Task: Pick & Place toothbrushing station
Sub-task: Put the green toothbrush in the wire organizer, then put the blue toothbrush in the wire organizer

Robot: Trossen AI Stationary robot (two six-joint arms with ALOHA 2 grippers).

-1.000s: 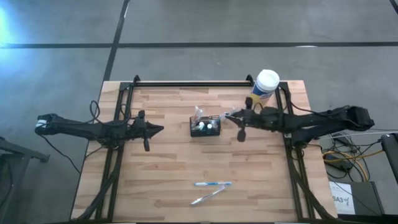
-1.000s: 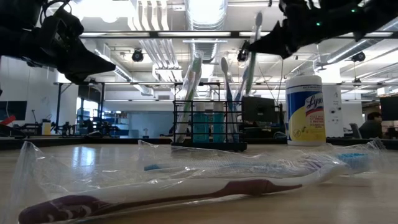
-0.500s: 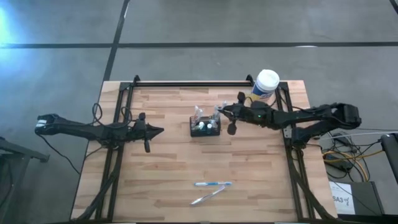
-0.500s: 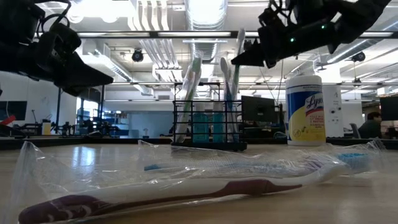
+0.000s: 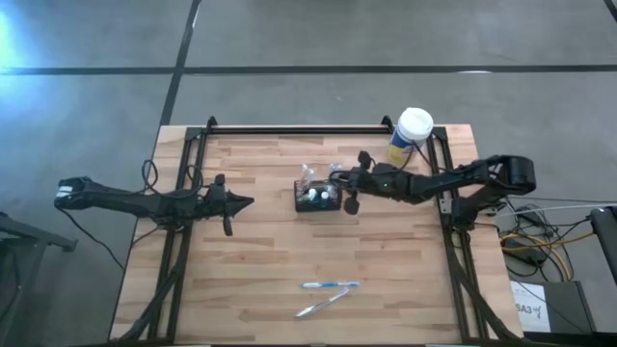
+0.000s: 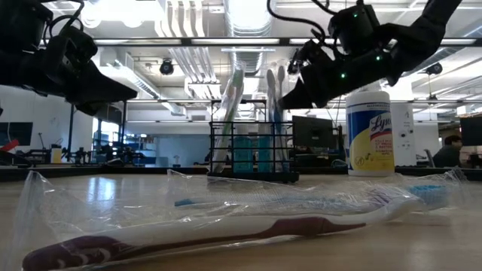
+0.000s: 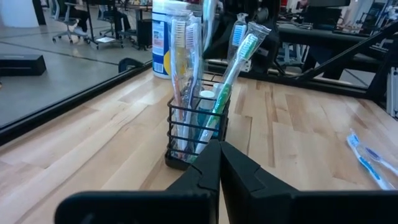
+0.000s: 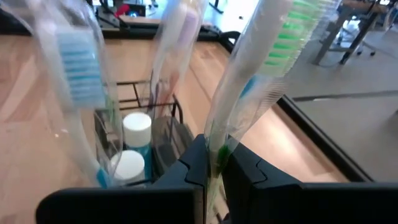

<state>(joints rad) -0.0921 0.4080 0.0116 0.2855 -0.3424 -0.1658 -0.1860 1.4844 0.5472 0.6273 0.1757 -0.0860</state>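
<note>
You have the wooden bench [image 5: 289, 251] under both arms. The white-lidded canister [image 5: 413, 132] stands at the bench's far right corner. The toothbrushing station [image 5: 318, 196], a black wire caddy, sits near the middle of the bench, a little toward the far edge, upright, with wrapped toothbrushes and two white-capped bottles standing in it.

Your right gripper [image 5: 335, 179] is stretched in from the right edge to the caddy's right end, above its rim. Its fingers are pinched together on a wrapped toothbrush with green bristles [image 8: 273, 56], gripped high on the handle, the head pointing up.

Your left gripper [image 5: 248, 201] hangs over the bench toward the left edge, apart from the caddy, its fingers pressed together with nothing between them.

Two more wrapped toothbrushes lie toward the near edge: a blue one [image 5: 330, 285] and, just nearer the edge, a dark red one [image 5: 321, 306], close beside each other.
</note>
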